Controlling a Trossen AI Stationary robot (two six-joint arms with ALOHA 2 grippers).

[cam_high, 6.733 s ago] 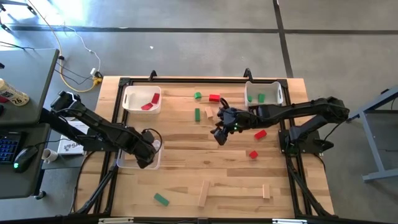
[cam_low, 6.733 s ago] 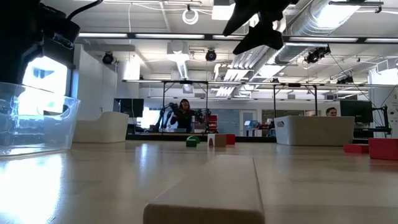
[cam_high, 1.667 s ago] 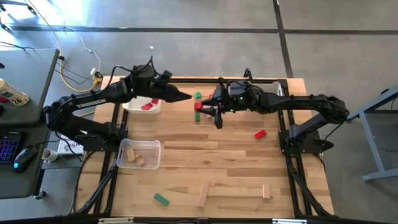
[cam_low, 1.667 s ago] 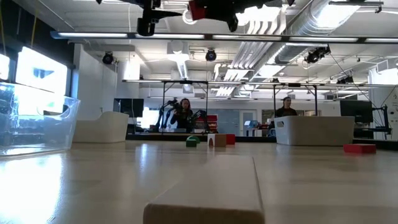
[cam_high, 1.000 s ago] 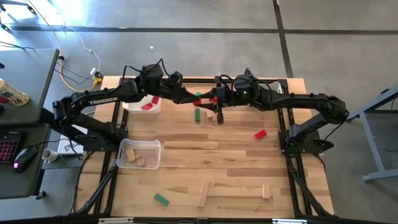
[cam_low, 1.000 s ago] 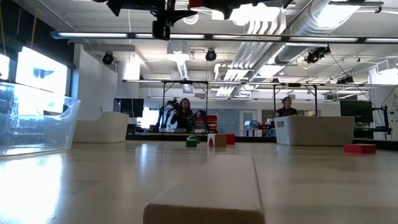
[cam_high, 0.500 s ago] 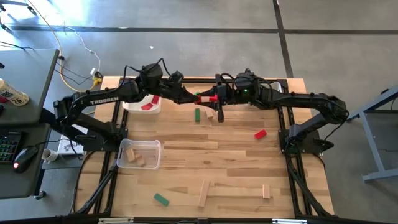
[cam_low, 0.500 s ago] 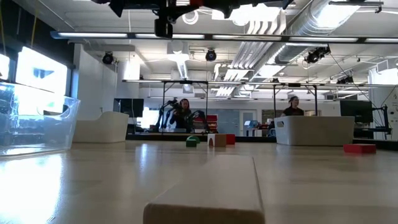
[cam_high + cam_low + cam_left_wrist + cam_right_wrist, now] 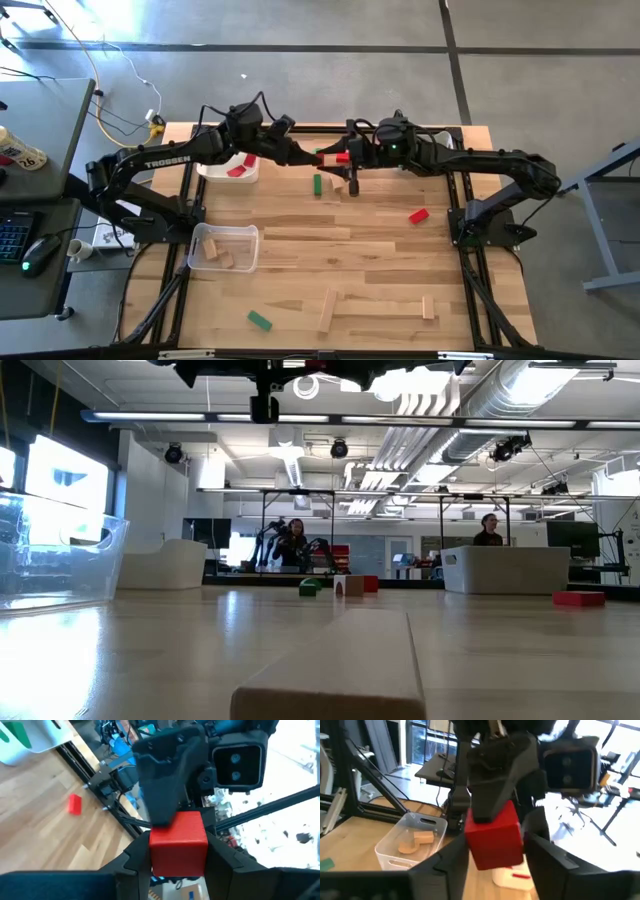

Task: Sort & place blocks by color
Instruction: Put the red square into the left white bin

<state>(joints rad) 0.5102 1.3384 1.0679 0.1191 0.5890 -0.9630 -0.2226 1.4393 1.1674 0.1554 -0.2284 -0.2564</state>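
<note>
A red block (image 9: 342, 157) hangs high over the table's far middle, between my two grippers, which meet tip to tip. My left gripper (image 9: 178, 857) reaches in from the table's left and is shut on the block (image 9: 178, 842). My right gripper (image 9: 492, 862) comes in from the right. It is open, with one finger on either side of the block (image 9: 495, 837), and a narrow gap shows beside one finger (image 9: 545, 860). The two pairs of fingers stand crosswise to each other. In the low view both grippers are mostly cut off at the top. My left gripper pinches the red block by two opposite faces (image 9: 156, 855) between its two fingers. The fingers come in about level from the table's left. The block is lifted well clear of the table and sits square in the hold.
A white bin (image 9: 212, 165) with red blocks stands far left and another white bin (image 9: 440, 150) with a green block far right. A clear bin (image 9: 243, 233) with wood blocks is at the left. Loose blocks: green (image 9: 317, 183), wood (image 9: 337, 181), red (image 9: 418, 214), green (image 9: 260, 320), wooden bars (image 9: 327, 310).
</note>
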